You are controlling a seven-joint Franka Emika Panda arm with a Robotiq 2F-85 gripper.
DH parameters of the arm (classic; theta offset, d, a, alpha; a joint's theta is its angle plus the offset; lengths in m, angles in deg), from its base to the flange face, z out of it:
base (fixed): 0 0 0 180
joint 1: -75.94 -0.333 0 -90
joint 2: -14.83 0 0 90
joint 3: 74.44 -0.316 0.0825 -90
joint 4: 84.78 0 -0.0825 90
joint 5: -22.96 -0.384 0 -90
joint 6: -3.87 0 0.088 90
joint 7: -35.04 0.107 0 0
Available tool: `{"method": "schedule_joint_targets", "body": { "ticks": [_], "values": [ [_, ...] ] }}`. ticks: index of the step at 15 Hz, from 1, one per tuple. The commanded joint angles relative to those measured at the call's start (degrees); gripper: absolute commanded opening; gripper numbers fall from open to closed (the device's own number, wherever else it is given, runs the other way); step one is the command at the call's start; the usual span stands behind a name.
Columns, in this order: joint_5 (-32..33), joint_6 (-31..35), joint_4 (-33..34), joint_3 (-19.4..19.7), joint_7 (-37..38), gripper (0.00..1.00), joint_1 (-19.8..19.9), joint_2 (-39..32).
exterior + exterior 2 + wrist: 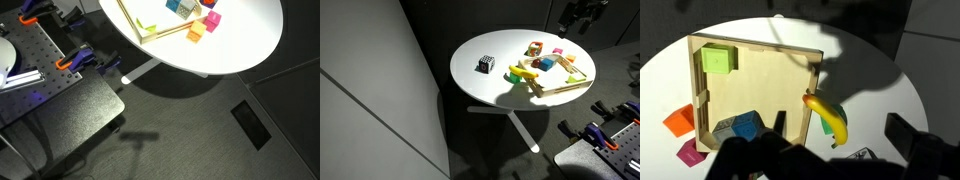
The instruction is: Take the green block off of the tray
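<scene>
End effector released, near banana, teal block; green block in tray corner.

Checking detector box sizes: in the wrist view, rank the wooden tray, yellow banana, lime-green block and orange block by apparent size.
1. Flat wooden-rimmed tray
2. Curved yellow banana
3. Lime-green block and orange block: too alike to rank

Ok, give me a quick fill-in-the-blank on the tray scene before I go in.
The green block sits in a ___ of the tray.
Inside or outside the tray's rim? The orange block lies ___ it.
Inside or outside? The teal-blue block lies ___ it.
The white table has a ___ top.
Missing words: corner; outside; inside; round.
</scene>
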Motion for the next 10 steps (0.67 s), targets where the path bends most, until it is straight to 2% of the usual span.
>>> {"method": "schedule_joint_targets", "body": {
  "ticks": [1, 10],
  "values": [
    [0.95, -0.26, 0.35, 0.48, 0.8, 1.0, -0.16, -0.52],
    [3.6, -0.94, 3.08, 2.42, 3.19, 1.0, 3.22, -6.54]
  ]
}}
